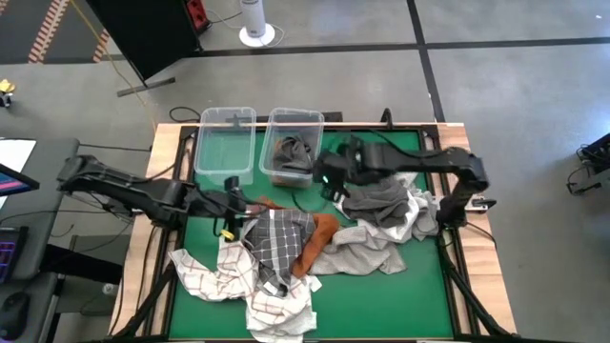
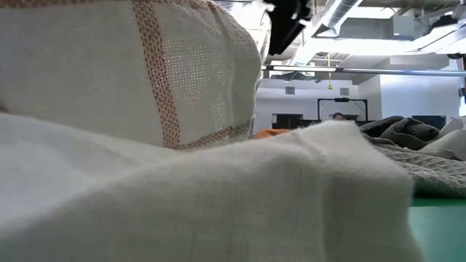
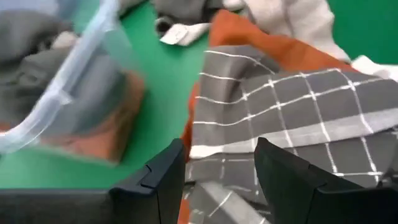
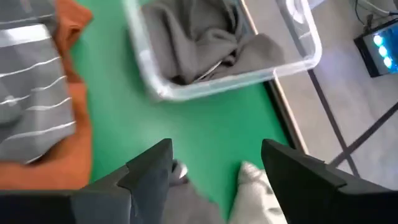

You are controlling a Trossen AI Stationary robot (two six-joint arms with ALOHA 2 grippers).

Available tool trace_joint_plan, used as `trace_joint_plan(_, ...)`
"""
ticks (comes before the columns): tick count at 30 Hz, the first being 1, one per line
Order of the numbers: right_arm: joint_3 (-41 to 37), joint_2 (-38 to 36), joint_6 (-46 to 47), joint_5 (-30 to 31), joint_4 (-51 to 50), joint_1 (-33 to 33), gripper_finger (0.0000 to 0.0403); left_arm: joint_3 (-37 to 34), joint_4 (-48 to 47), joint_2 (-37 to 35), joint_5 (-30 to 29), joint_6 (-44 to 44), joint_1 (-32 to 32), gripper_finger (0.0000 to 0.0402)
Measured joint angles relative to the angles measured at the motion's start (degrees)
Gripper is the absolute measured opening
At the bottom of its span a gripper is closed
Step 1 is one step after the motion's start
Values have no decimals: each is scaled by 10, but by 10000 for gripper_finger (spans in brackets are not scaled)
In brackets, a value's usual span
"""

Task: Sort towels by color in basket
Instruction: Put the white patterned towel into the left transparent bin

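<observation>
A heap of towels lies on the green mat: grey with white grid [image 1: 276,236], rust-orange [image 1: 319,243], white with thin red checks [image 1: 212,274], white [image 1: 282,312] and light grey [image 1: 367,255]. A dark grey towel [image 1: 291,152] lies in the right clear bin [image 1: 294,119]. My left gripper [image 1: 234,204] is open, its fingers well above the grid towel [image 3: 280,99]. My right gripper [image 1: 329,177] is open over bare mat beside that bin [image 4: 298,59], near a pale towel edge [image 4: 249,186].
A second clear bin [image 1: 225,143] stands left of the filled one, at the table's far side. More grey and white towels [image 1: 396,210] lie under the right arm. In the low view the red-checked towel [image 2: 145,80] fills the foreground. Wooden table edges frame the mat.
</observation>
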Motion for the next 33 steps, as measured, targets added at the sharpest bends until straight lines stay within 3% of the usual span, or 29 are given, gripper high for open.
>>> trace_joint_plan(7, -207, -109, 60, 40, 185, 79, 285, 0, 100, 53, 132, 66, -29, 180)
trace_joint_plan(12, -309, -145, 52, 61, 319, 94, 285, 1, 174, 74, 220, 45, -64, 180)
trace_joint_plan(19, -343, -149, 53, 119, 382, 97, 285, 1, 62, 78, 225, -61, -122, 180)
trace_joint_plan(24, -343, -150, 54, 127, 393, 95, 285, 20, -7, 77, 223, -120, -185, 180)
trace_joint_plan(33, -343, -150, 55, 127, 403, 93, 285, 51, -81, 81, 102, -182, -256, 180)
